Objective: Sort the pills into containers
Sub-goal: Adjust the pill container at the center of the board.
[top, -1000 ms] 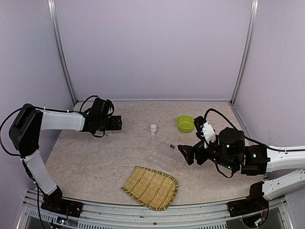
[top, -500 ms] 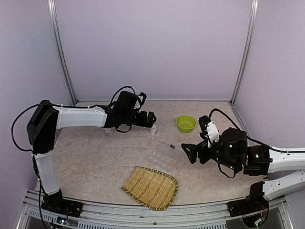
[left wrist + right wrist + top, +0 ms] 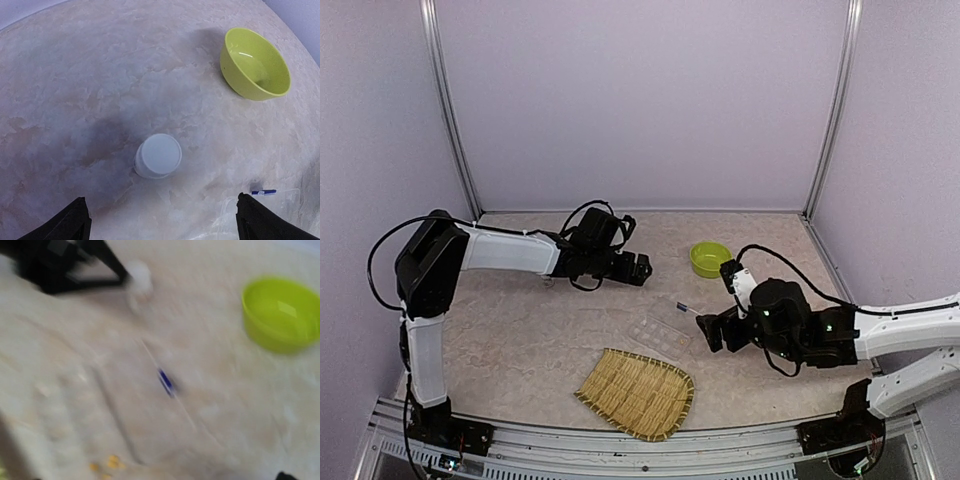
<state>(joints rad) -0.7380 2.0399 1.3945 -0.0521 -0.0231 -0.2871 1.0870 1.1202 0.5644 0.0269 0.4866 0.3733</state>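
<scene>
Containers (image 3: 660,334), one clear compartmented box, sit just in front of our right gripper (image 3: 704,330), whose jaws stand wide apart on nothing, while our left gripper (image 3: 160,200), equally spread and empty, hangs above a small white bottle (image 3: 158,156) standing just ahead, between its fingers.

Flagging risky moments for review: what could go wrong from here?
The left gripper hangs open over the small white bottle. An off-centre closing could tip it or roll it toward the green bowl. The open right gripper sits close to the edge of the clear organiser box and could shove it aside.
</scene>
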